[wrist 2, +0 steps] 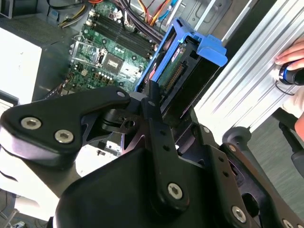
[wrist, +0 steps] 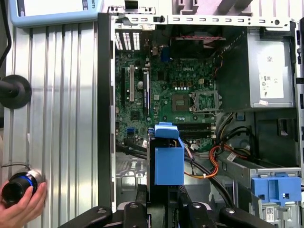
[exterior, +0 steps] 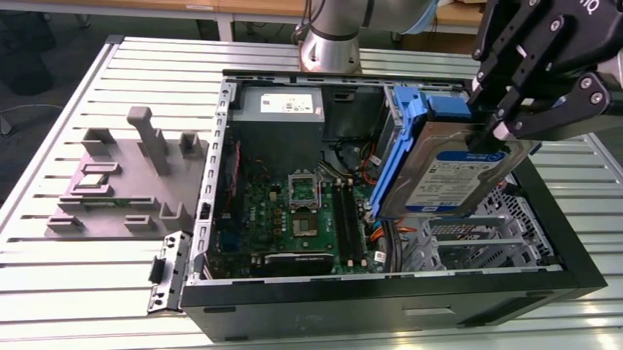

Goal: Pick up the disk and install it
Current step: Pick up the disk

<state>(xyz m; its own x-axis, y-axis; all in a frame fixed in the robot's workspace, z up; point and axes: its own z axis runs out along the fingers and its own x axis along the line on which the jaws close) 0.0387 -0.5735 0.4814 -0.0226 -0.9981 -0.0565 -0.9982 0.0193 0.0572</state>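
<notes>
Bright, even light; glare on table slats [wrist 2: 251, 66]; soft shadows inside computer case [exterior: 389, 295].

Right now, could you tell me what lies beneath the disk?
Beneath the disk, held by the gripper, lie the perforated drive bay and cables; whatever the disk itself overlaps is covered.

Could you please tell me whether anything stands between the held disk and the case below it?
The hand is shut on the disk, held over the open case. Orange and black cables run close beside it; they might snag. Nothing else visible blocks it.
</notes>
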